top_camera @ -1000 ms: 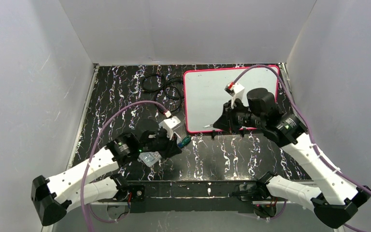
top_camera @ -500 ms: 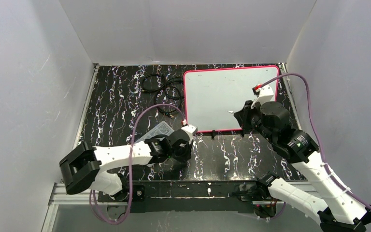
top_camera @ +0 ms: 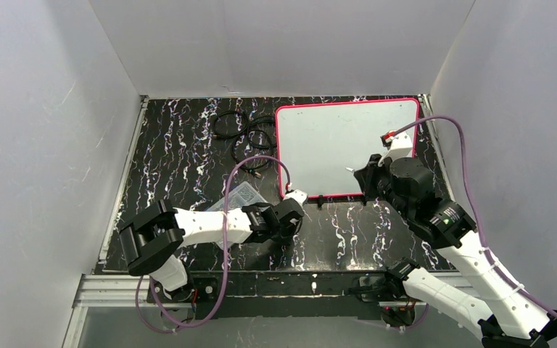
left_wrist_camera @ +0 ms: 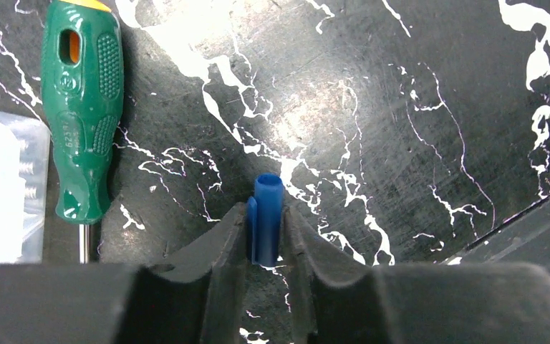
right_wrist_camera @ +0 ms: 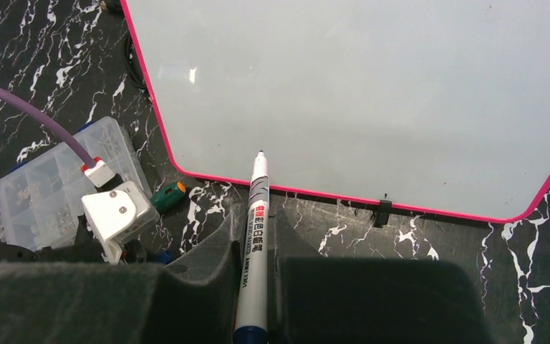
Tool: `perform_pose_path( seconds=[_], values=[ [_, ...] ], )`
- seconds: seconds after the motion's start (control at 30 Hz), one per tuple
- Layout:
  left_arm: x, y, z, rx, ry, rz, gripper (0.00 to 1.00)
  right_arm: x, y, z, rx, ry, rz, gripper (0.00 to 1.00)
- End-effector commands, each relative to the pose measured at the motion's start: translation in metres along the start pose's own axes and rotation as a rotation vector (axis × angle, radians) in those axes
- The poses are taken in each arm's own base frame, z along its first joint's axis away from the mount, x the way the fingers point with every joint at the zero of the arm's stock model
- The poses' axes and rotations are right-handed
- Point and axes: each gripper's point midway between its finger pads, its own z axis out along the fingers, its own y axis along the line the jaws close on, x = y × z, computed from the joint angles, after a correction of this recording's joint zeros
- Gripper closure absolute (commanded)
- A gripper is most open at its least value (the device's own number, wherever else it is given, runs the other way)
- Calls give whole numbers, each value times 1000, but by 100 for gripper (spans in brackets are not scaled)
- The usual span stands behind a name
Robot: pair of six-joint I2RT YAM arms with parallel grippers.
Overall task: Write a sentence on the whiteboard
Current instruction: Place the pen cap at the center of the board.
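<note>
Blue cap [left_wrist_camera: 267,193] pinched between left gripper [left_wrist_camera: 265,215] fingers, low over table [left_wrist_camera: 401,107]. Green screwdriver [left_wrist_camera: 82,107] lies left of it. Right gripper [right_wrist_camera: 254,215] clamps marker [right_wrist_camera: 259,179], tip forward over near edge of whiteboard [right_wrist_camera: 358,93], which spreads ahead, glossy white. Tip contact unclear. Clear box [right_wrist_camera: 50,183] sits to its left.

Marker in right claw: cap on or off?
Off. The marker shows a bare tip near the whiteboard; the blue cap sits in the left claw.

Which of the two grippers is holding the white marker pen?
The right gripper, shut on the white marker pen; the left gripper holds only a small blue cap.
</note>
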Motion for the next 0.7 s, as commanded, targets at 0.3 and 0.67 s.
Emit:
perform_pose_path(
  seconds=[0.3, 0.67],
  values=[
    [-14, -5, -20, 18, -56, -17, 47, -11, 1, 1, -1, -62, 28, 99],
    [-57, -27, -115, 194, -93, 143, 31, -26, 23, -8, -135, -119, 0, 99]
  ],
)
